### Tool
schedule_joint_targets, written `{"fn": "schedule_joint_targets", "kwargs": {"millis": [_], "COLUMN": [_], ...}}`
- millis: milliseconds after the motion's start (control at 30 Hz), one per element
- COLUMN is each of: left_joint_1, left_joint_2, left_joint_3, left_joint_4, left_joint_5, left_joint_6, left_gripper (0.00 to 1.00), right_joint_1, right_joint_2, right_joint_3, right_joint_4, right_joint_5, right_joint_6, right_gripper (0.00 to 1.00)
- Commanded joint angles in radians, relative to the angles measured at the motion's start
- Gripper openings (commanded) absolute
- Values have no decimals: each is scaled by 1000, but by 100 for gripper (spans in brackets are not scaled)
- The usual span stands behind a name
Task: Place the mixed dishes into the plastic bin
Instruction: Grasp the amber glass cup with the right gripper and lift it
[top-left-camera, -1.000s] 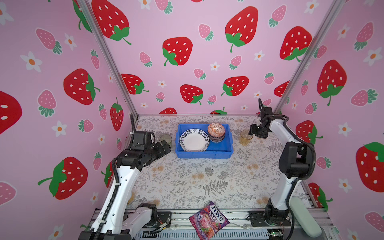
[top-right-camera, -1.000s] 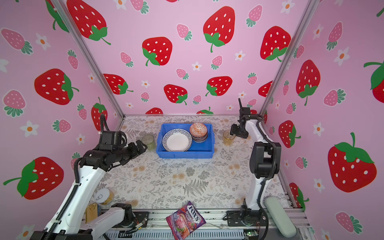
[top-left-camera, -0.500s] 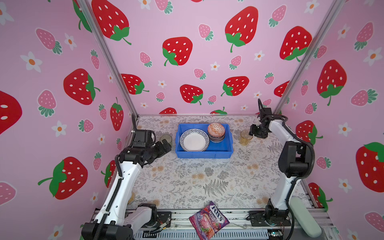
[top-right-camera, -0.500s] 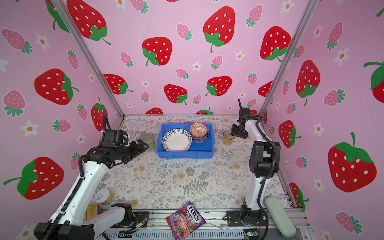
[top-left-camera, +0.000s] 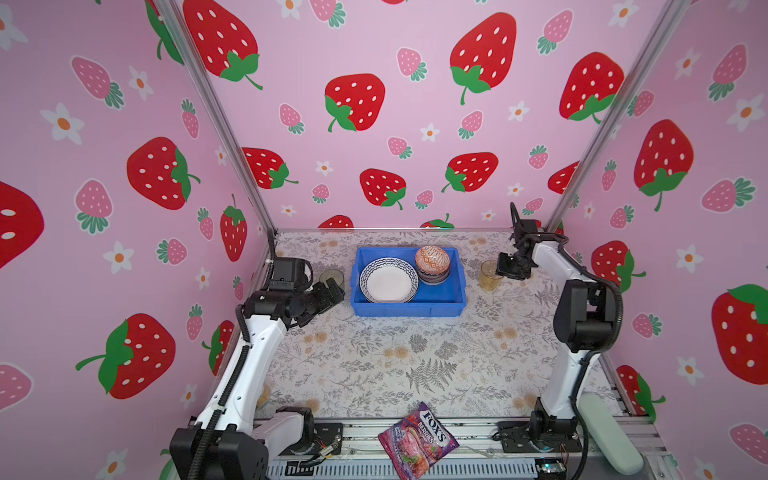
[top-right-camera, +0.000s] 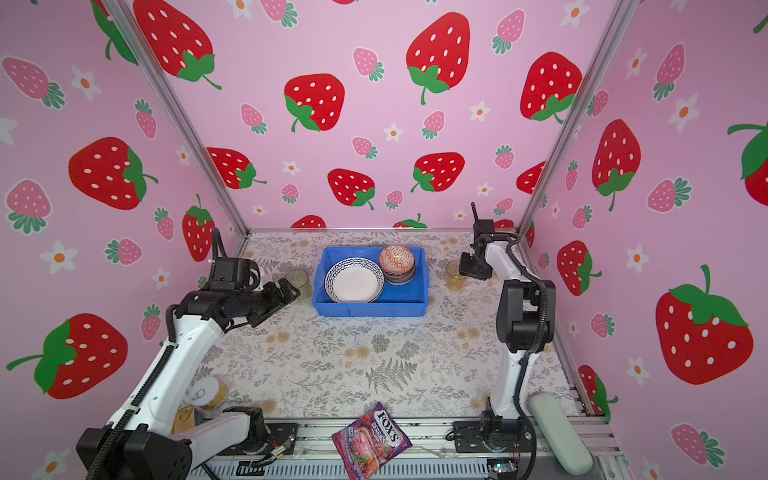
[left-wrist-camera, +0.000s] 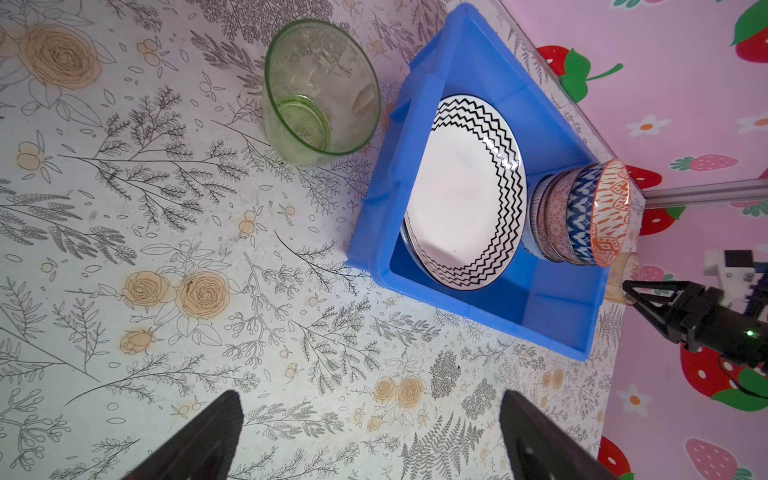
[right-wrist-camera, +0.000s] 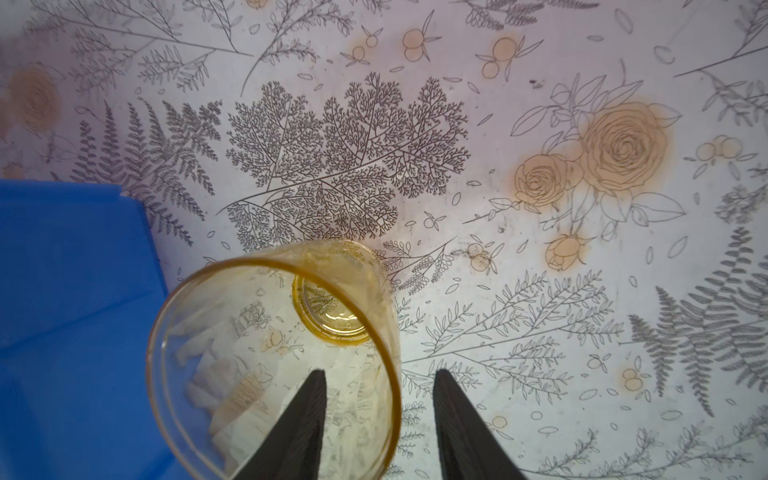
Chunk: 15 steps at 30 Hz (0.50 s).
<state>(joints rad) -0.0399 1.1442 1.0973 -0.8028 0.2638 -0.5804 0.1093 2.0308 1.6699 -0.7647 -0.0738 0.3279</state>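
Note:
The blue plastic bin (top-left-camera: 407, 309) (top-right-camera: 370, 309) holds a zigzag-rimmed white plate (top-left-camera: 388, 280) and a stack of patterned bowls (top-left-camera: 432, 262) topped by an orange one. A green tumbler (top-left-camera: 331, 277) (left-wrist-camera: 322, 91) stands upright just left of the bin. My left gripper (top-left-camera: 334, 291) (left-wrist-camera: 370, 403) hovers open right before it, empty. Right of the bin stands an amber tumbler (top-left-camera: 490, 276) (right-wrist-camera: 270, 353). My right gripper (top-left-camera: 505, 268) (right-wrist-camera: 378, 374) straddles its rim, one finger inside the glass and one outside, with gaps still showing on both sides of the wall.
A purple FOX'S candy bag (top-left-camera: 417, 440) lies at the table's front edge. Gold tin cans (top-right-camera: 208, 392) stand at the front left behind the left arm's base. Pink strawberry walls close in the back and both sides; the right gripper works near the back right corner.
My left arm has moved toward the green tumbler. The right gripper's jaws have narrowed round the amber tumbler's rim. The bin and its dishes have not moved.

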Motion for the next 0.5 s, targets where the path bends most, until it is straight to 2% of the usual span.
{"fn": "schedule_joint_targets", "kwargs": {"millis": [0,200,467], "left_joint_1": [11,16,20], "left_joint_2": [-12,-17,-7], "left_joint_3": [-14,-20,-17], "left_joint_4": [15,14,17], "left_joint_5": [17,21,31], "left_joint_6": [4,0,-4], "left_gripper": [99,99,99], "right_joint_1": [7,8,10], "right_joint_2": [26,25,4], "right_joint_3": [22,25,19], "right_joint_4": [-13,-8,-9], "right_joint_5": [7,29,47], "right_joint_6": [-4,-3,-3], "right_gripper": [42,29,18]}}
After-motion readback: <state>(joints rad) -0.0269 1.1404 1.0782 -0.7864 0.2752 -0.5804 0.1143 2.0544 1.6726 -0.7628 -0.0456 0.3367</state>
